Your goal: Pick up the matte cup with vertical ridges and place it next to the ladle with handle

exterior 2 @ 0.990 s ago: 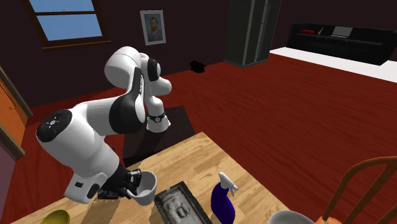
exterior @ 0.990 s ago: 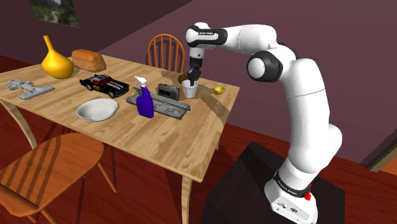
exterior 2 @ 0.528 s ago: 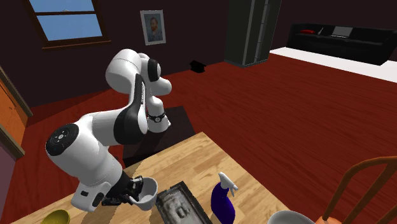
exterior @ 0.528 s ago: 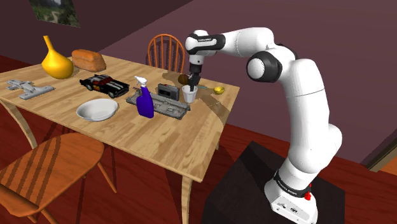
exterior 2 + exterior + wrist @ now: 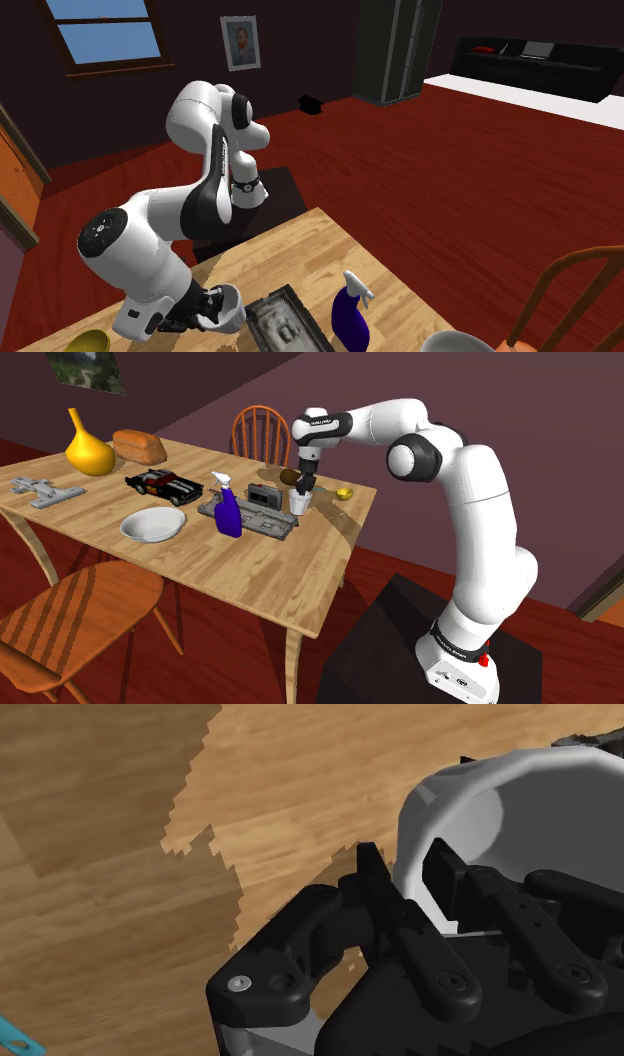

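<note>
Shoulder view, far left of the counter [image 5: 250, 567]: grey plane-like toy [image 5: 40, 492], yellow vase [image 5: 88, 450], bread loaf [image 5: 139, 446]. Next come a black toy car [image 5: 163, 486] and a white bowl [image 5: 152, 524] nearer the front edge. Mid-counter a purple spray bottle [image 5: 229, 512] stands upright and hides part of a grey tray [image 5: 255, 520]. Just past the tray is the white cup [image 5: 298, 504], near the counter's far right end, with the claw [image 5: 301, 494] coming down onto it from above. Whether the cup's base touches the wood cannot be told. A brown rounded thing [image 5: 289, 476] sits just behind the cup, half hidden by the claw and too small to identify. A small yellow item [image 5: 344, 493] lies near the cup, toward that view's right. In the wrist view the claw [image 5: 405, 869] is narrow, pinching the cup [image 5: 500, 814] by its wall, one finger outside and one inside. The cup's far rim is cut off and no ridges are discernible. In the second exterior view the cup [image 5: 228, 303] looks tilted.
</note>
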Controlling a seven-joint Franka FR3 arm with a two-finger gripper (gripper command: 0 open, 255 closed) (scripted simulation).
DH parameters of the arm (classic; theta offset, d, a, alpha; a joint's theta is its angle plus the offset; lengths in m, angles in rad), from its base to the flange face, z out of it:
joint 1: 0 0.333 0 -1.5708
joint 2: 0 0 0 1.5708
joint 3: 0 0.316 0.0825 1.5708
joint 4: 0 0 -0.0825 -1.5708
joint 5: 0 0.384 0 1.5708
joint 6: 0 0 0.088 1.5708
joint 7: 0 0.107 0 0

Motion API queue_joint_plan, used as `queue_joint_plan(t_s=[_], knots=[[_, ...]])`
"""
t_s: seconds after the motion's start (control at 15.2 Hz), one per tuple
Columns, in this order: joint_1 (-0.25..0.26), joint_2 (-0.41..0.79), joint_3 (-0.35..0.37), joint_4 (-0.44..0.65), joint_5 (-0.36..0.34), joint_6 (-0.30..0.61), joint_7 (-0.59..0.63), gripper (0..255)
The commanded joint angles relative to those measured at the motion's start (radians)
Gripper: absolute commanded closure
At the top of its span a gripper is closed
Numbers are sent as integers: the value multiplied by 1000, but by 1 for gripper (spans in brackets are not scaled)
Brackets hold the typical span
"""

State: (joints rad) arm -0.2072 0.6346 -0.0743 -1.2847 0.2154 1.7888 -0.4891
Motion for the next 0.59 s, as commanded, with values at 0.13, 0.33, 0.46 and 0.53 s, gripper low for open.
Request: queue_joint_plan(t_s=[0.13,0.33,0.46,0.53], knots=[[6,9,7,-7,4,0,-2,255],[6,4,6,-17,4,4,-3,0],[5,6,6,-14,4,3,-4,0],[5,5,6,-16,4,5,-4,0]])
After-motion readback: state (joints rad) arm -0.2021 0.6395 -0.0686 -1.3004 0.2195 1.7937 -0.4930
